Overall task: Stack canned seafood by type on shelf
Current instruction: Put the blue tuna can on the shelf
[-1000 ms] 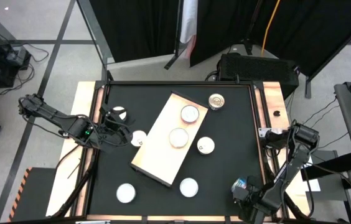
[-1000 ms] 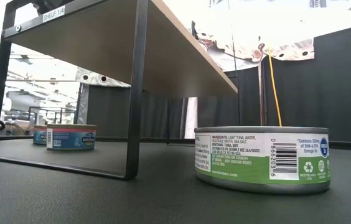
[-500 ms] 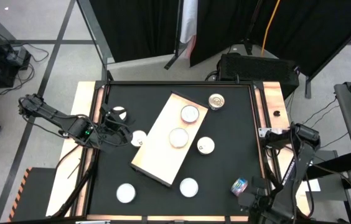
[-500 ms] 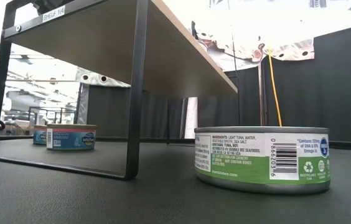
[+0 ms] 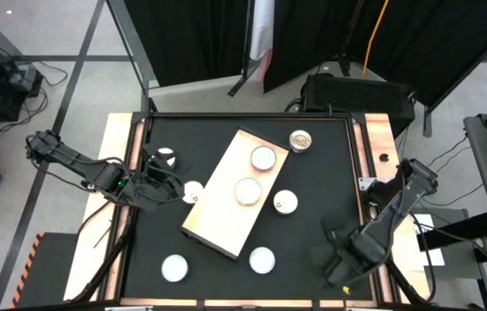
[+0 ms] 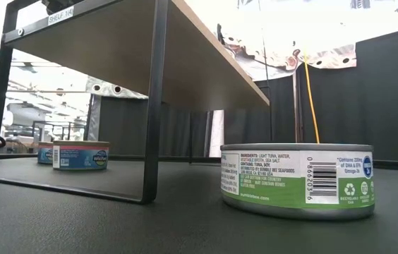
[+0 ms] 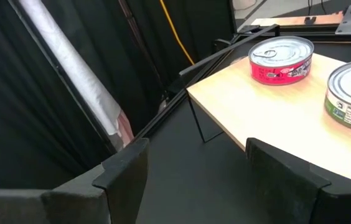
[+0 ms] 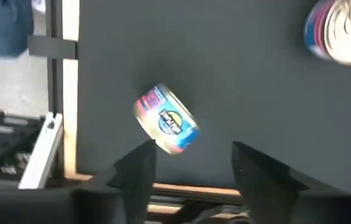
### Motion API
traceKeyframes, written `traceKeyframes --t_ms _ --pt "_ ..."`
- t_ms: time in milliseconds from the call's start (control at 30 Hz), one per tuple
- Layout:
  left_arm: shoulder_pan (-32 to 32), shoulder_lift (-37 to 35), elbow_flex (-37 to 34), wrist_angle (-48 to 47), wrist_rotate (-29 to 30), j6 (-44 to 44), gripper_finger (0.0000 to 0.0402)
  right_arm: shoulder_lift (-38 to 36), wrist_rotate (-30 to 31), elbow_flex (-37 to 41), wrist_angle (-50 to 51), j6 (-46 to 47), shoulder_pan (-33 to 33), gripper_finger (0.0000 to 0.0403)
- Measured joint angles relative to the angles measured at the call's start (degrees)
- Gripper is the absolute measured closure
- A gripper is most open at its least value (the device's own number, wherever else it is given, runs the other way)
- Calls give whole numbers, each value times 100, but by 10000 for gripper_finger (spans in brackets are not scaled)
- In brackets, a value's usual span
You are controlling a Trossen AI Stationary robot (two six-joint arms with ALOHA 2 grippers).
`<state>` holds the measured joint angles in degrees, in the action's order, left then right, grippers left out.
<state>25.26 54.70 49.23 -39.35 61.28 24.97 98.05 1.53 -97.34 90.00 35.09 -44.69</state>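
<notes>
I've got the right gripper [image 5: 340,259] raised well above the table's near-right corner, fingers parted, gripping nothing, blue-label tin [image 8: 167,119] tilted just ahead of it, left gripper [image 5: 159,183] open beside the shelf [image 5: 218,216] carrying two tins [image 5: 263,158].

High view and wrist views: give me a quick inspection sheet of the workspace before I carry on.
Surface: black tabletop, no spills seen.
Job's things: shelf diagonal mid-table, two tins on it; six tins on the tabletop around it, including the gold-topped tin; blue-labelled tin tilted on its side ahead of the right gripper.
Clutter: nothing seen.
Grippers: left gripper open, empty, beside the shelf; right gripper open, empty, near the front right corner.
Cables: yellow cable behind the table.
Surroundings: black curtains; no person seen.
</notes>
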Motion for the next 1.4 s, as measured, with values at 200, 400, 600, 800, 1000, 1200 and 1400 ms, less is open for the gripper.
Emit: traceKeyframes --t_ms 200,400,600,800,1000,1200,1400 --pt "2 0 0 -4 -88 2 133 -4 20 26 -95 -1666 280 125" --pt "2 0 0 -12 -103 2 133 161 -336 393 -1107 -2150 301 99" --pt "2 0 -2 -11 -103 -7 133 255 -973 1071 -1442 -2259 22 96" --pt "0 0 -2 -11 -103 -9 133 257 -839 1421 -1565 -2340 -86 96" --pt "0 1 -1 -10 -103 -2 133 257 -925 1999 -2236 -2571 -71 96" --pt "2 0 0 -7 -103 0 133 257 -781 2278 -2237 -2721 -71 96" --pt "0 0 -2 -7 -103 0 133 257 -754 2655 -2402 -3021 -69 96"
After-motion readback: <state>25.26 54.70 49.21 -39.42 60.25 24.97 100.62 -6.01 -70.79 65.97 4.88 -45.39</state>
